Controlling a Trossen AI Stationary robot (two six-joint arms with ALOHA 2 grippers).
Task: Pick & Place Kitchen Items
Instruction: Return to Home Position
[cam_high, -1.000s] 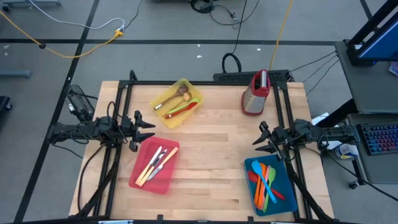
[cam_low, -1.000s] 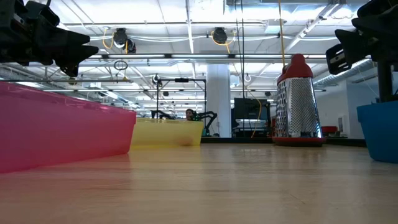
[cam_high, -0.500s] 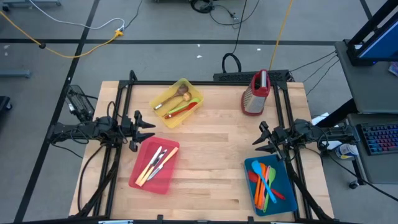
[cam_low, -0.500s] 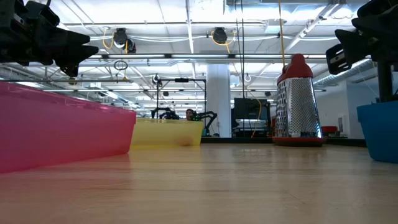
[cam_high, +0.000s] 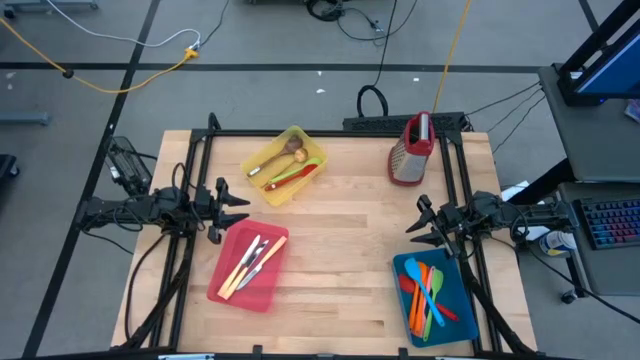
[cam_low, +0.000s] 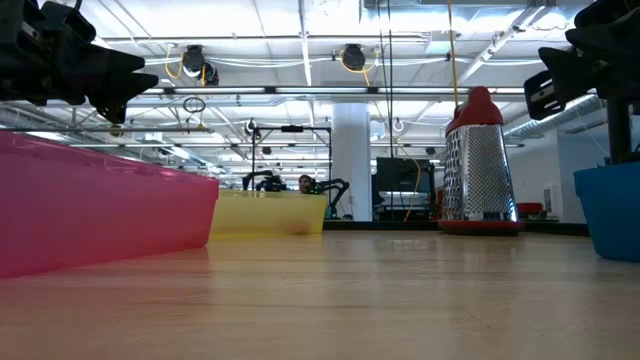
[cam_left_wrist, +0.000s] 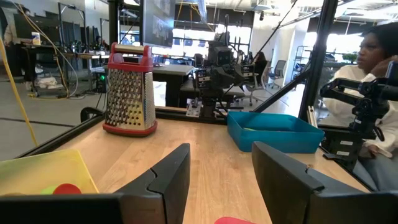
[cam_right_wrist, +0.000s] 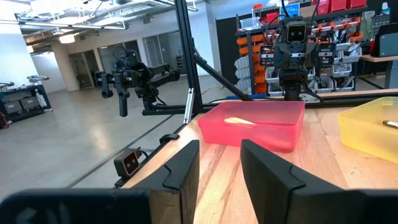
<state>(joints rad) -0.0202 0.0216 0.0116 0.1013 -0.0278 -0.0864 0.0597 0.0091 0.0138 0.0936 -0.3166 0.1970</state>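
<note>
Parked exactly as a second ago: left hand (cam_high: 236, 210) at the left edge of the bench (cam_high: 350, 250), right hand (cam_high: 414, 220) at its right edge, both with fingers spread apart and gripping nothing. Farther out, kitchen utensils (cam_high: 430, 290) all lying in trays: some in the yellow tray (cam_high: 305, 140), pale-handled cutlery in the pink-red tray (cam_high: 250, 297) beside the left hand, bright spatulas and spoons in the blue tray (cam_high: 452, 272) beside the right. Judging by that stillness, sorting done and homing all but complete.

Δ vs 1.0 s & 0.5 s ago: none seen | L tool (cam_high: 245, 210), R tool (cam_high: 412, 222), utensils (cam_high: 428, 290): no mvmt
</note>
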